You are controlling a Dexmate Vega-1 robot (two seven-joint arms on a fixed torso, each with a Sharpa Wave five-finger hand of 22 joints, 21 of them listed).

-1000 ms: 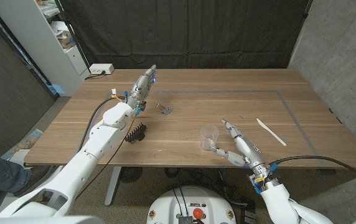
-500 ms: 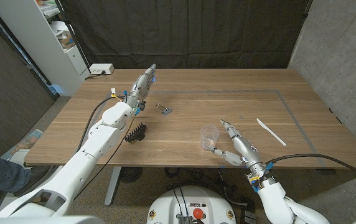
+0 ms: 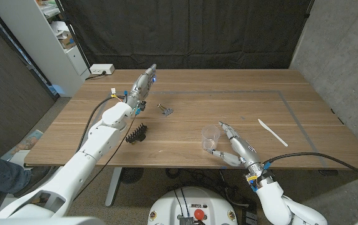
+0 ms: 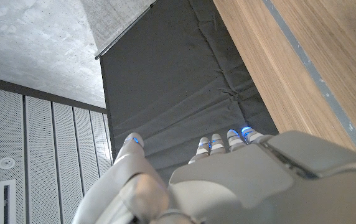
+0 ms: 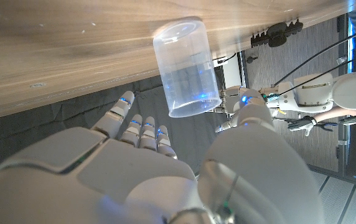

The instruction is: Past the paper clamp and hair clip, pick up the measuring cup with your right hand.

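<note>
The right robot hand [image 3: 232,145], released with fingers spread, flanks the measuring cup [image 3: 210,138] at its 3 o'clock, bracketing it for grasping. The left robot hand [image 3: 144,84] hangs released.

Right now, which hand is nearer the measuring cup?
Right. The right hand is open right beside the measuring cup, not yet gripping; the left hand is raised far across the table, beyond the paper clamp.

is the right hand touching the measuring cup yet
Apart. The right wrist view shows the measuring cup standing clear between the right hand's spread fingers.
</note>
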